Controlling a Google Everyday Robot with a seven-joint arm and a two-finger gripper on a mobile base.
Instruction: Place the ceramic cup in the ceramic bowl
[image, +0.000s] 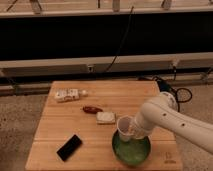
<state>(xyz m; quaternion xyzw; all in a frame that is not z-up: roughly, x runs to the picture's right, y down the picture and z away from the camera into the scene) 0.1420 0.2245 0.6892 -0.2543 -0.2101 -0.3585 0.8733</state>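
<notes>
Gripper (133, 131) is clamped on the ceramic cup (123, 127), with the ceramic bowl (131, 151) just below it on the table (60, 122).

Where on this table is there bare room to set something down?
Bare wood: the far right of the table, beyond the white block; also between the black device and the ceramic bowl. Crowded: the gripper with the ceramic cup at the bowl's rim.
</notes>
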